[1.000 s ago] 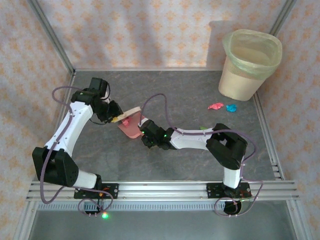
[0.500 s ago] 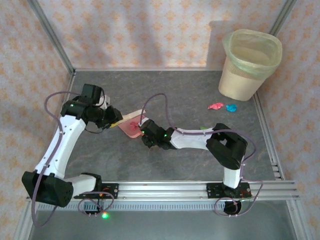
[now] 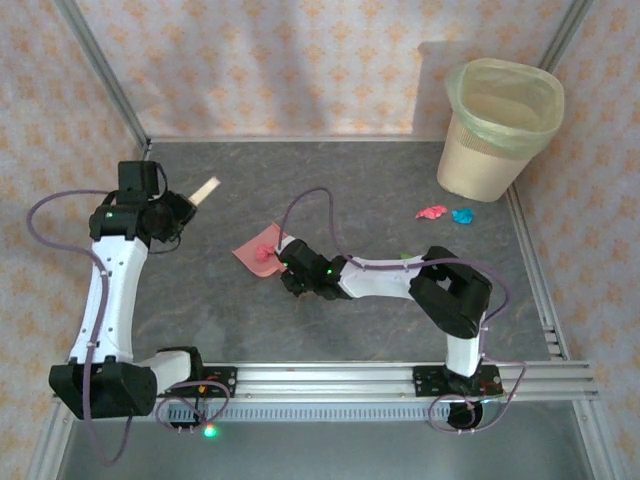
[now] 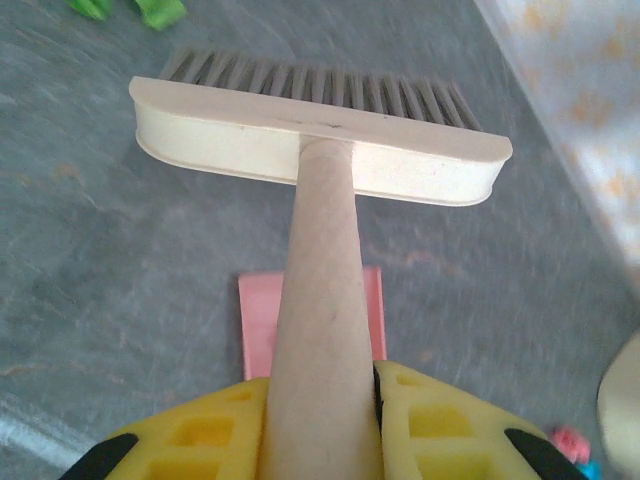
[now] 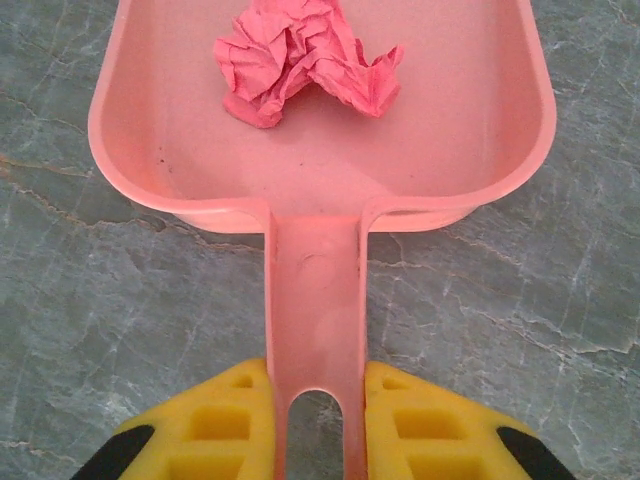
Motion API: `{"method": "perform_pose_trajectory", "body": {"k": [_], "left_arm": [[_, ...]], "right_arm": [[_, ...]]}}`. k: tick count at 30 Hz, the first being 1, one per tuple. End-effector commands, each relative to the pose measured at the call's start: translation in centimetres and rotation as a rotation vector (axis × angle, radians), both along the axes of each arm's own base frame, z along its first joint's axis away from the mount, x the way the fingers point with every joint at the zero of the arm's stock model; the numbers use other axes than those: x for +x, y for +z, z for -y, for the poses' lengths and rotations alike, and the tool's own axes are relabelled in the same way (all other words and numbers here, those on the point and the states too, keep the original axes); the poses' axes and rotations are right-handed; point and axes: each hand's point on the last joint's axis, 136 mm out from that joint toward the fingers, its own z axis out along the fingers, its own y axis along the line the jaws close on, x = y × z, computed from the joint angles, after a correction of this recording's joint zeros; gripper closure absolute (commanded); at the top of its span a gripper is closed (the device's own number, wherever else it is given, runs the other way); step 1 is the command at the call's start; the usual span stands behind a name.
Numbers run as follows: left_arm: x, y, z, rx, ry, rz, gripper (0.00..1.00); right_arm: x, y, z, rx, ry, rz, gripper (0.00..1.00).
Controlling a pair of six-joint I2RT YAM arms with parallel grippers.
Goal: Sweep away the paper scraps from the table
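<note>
While checking the right wrist view, noted right gripper [image 5: 318, 420] closed on the dustpan handle [image 5: 315, 300], yellow pads [image 5: 225, 420] pressed to either side. Found the dustpan [image 5: 450, 120] lying flat on the table [image 3: 350, 190], with one crumpled pink wad [image 5: 300, 60] loose inside, toward the far lip. Saw left gripper [image 4: 322, 400] clamped round the brush handle [image 4: 325, 300], brush head [image 4: 320, 140] apparently clear of the surface, bristles pointing away, well apart from the pan and over the table's left side in the top view.

Logged other paper scraps [image 3: 432, 212] out on the table: a pink one just beside a blue scrap [image 3: 462, 215], both near the foot of the bin [image 3: 500, 120]. Also a green fleck [image 3: 405, 256] just beyond the right forearm [image 3: 380, 278], and green scraps [image 4: 150, 10] at the top edge of the left wrist view; cannot tell whether the same. Cannot rule out more hidden under the arms.

Judged the wads very light, soft and springy: likely to hop or roll under a hard stroke, and to slide off the smooth pan if tipped. Not worth pinching singly. Better to push with the bristle tips, low and slow, toward the pan lip. Advise carrying the pan by its handle, level or tilted slightly back.
</note>
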Motion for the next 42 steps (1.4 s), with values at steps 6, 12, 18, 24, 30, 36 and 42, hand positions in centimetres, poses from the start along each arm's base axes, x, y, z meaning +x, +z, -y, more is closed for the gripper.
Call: {"method": "perform_pose_trajectory", "body": {"k": [6,12,18,24,30,36,42], "left_arm": [[3.2,0.2,-10.7,0.044,0.400,0.040,1.00],[5.6,-3.1,-12.5,-0.010,0.367,-0.099,1.00],[7.7,-6.5,-11.0,-0.129,0.286,-0.153,1.00],[7.9,-7.2,-8.2,-0.154,0.193,-0.150,1.00],[6.9,-7.9,-3.4,-0.187,0.073,-0.143,1.00],[3.9,-9.1,1.4,-0.221,-0.032,-0.132,1.00],[2.0,-8.3,5.5,-0.240,-0.153,-0.112,1.00]], "right_arm": [[-0.8,-1.7,-0.6,-0.053,0.034,-0.041,1.00],[-0.9,-1.9,-0.9,-0.055,0.045,-0.049,1.00],[-1.0,-1.9,-0.9,-0.055,0.046,-0.048,1.00],[-0.9,-1.7,-0.9,-0.052,0.044,-0.044,1.00],[-1.0,-1.6,-0.8,-0.049,0.044,-0.040,1.00],[-1.1,-1.6,-0.9,-0.043,0.052,-0.046,1.00],[-1.3,-1.8,-1.0,-0.047,0.063,-0.054,1.00]]}}
